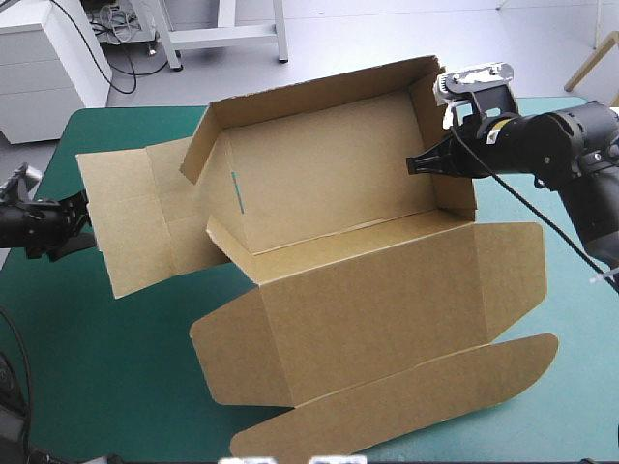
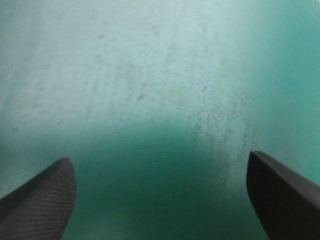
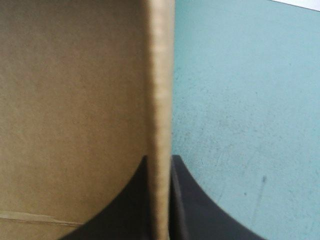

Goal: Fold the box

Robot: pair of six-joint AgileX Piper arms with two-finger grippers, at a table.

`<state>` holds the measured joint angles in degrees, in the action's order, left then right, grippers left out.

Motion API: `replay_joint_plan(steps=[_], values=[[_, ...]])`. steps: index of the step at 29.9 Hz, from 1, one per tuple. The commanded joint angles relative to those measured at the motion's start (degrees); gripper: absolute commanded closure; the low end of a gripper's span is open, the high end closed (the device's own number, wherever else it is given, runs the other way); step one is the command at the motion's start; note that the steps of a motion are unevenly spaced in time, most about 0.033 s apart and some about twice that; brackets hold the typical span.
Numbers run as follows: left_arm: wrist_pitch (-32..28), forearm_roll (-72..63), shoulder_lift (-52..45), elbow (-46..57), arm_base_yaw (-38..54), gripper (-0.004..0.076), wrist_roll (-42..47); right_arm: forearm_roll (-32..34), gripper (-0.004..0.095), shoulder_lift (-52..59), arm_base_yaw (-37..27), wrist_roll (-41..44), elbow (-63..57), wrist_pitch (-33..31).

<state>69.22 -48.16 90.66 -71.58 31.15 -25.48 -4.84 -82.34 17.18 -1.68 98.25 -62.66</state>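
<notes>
Pinching the raised end wall of the box (image 1: 319,193), my right end effector (image 1: 418,164) is all but closed on the board. One black finger sits inside the wall and one outside. From its wrist camera the brown wall edge (image 3: 159,100) runs straight ahead between the fingers (image 3: 125,210), with the box's inside on one flank and the teal-green desk cover (image 3: 240,100) on the other.

Ahead of that end effector the box stands half formed. Its far wall is up, its other end wall is partly lifted, and the lid (image 1: 387,309) lies flat toward the near edge of the desk.

My left end effector (image 1: 77,227) moves in above the desk, just beside the outer edge of the partly lifted end wall. Its fingers stand wide apart with nothing between them, and only bare cover lies ahead.
</notes>
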Motion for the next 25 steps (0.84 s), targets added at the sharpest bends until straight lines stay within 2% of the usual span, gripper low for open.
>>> replay_joint_plan(steps=[1,4,11,25], values=[[5.31,-9.58,-2.72,-1.35,-4.77,0.0066,-7.23,-1.87,0.0927,0.47,-0.33,0.21,1.76,5.81],[5.31,-15.16,-2.72,-1.35,-8.82,0.0066,-11.97,-2.22,0.0927,-0.74,-1.49,0.21,1.76,6.85],[5.38,-18.60,-2.81,-1.35,-14.10,0.0067,-15.26,-7.85,0.0927,-2.86,-6.15,-1.50,1.87,8.54],[5.38,-30.28,-4.30,-1.35,-23.83,0.0068,-23.18,-6.45,0.0927,-4.75,-6.71,-0.94,1.74,10.82]])
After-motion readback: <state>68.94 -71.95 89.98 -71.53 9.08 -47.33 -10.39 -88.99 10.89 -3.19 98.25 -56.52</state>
